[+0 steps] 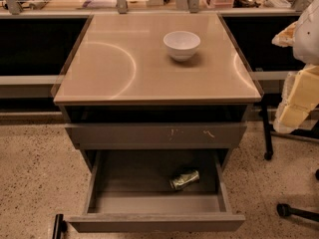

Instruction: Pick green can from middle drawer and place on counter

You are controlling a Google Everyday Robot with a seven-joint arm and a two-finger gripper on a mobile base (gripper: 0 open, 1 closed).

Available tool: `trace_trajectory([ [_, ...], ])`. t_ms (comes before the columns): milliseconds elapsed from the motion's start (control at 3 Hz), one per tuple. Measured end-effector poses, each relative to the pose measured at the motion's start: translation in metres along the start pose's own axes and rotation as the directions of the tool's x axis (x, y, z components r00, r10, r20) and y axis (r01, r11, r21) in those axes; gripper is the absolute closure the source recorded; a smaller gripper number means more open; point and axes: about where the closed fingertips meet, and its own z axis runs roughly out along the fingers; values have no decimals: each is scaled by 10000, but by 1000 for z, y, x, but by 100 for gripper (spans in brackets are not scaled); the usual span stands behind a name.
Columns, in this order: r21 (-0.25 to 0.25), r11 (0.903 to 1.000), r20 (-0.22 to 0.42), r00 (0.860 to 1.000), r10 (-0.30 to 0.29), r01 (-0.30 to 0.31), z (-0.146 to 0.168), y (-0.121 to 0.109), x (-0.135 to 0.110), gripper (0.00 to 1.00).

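I am at the start of the job: the can is not yet picked, so the reach into the drawer is the step in hand. The green can (184,179) lies on its side on the grey floor of the middle drawer (132,176), which stands pulled well out below the scratched drawer front (154,135). It rests right of centre, near the right wall but apart from it, slanting from lower left to upper right. My fingers (298,96) hang at the right edge of the view, off to the side of the desk (109,68) and well apart from the can; they stand wide open. As I judge it, the next move calls for a swing left and down over the open drawer, coming in from above and taking the can across its narrow body. It is round and may roll if nudged. A white bowl (182,45) sits toward the back right of the desk, so the left side looks the safer spot for setting down.
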Motion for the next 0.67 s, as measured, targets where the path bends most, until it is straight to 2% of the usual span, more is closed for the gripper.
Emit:
trace_trajectory([
  [333,2,10000,0,10000,0,0,0,0,0,0],
  [667,279,9996,-28,10000,-80,81,6,3,1,0],
])
